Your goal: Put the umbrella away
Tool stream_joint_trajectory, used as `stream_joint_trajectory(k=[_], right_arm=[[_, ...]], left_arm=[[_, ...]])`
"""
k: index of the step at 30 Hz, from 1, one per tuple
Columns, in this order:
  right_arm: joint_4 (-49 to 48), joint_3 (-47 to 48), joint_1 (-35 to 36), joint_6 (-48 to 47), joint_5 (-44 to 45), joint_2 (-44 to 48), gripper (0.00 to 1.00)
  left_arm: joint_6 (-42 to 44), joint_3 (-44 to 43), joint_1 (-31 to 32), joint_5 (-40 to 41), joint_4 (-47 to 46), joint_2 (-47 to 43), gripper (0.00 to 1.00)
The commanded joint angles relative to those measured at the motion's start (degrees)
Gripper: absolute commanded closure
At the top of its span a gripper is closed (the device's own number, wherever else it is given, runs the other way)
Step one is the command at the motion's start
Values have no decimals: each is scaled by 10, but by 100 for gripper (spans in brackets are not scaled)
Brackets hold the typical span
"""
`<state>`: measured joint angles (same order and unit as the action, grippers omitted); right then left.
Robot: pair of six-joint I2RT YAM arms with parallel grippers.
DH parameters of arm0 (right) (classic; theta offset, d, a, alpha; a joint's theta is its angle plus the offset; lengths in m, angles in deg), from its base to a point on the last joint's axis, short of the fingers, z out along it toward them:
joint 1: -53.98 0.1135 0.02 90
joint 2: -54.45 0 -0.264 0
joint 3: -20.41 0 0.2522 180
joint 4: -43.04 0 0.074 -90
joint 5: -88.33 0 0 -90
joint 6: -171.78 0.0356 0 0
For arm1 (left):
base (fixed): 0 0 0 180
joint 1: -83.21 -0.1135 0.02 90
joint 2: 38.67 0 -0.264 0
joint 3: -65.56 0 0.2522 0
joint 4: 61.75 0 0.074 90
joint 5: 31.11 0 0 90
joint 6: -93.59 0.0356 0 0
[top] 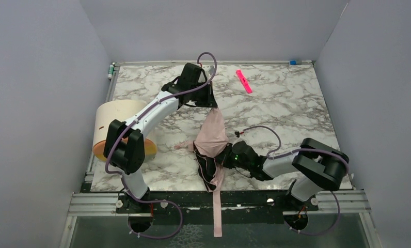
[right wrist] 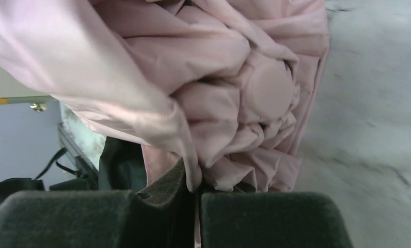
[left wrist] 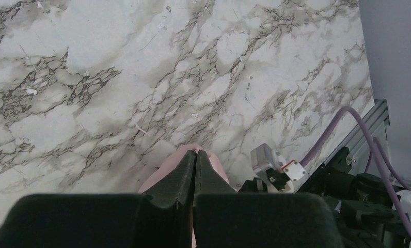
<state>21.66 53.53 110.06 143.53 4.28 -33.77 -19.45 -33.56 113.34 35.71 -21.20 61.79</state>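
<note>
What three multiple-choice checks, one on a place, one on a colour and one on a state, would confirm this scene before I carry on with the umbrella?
1. Where does the bright pink strip lie?
A) on the far part of the table, apart from the umbrella
B) hanging off the near edge
C) tucked inside the umbrella

2. What colour is the umbrella's inner lining?
A) white
B) green
C) black

3. How do the left jaws stand?
A) wide open over bare marble
B) shut on the umbrella's pink fabric
C) out of every view

Answers:
1 A: the top view shows it alone near the back edge.
2 C: dark folds show at the near end of the pink fabric.
3 B: the left wrist view shows them closed with pink fabric pinched between.
</note>
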Motion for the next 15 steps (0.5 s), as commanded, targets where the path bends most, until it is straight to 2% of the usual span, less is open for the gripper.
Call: stream_joint_trajectory(k=[1,7,15], right_arm=[[42,8,2,24,-43,-88,92],[41,0,2,31,-5,-57,91],[77,7,2,12,13,-32,91]], left_arm=[[-16,-25,5,-16,-17,-24,100],[-47,49,37,27,-31,-109,100],[-143,240,122,122,-101,-278,100]])
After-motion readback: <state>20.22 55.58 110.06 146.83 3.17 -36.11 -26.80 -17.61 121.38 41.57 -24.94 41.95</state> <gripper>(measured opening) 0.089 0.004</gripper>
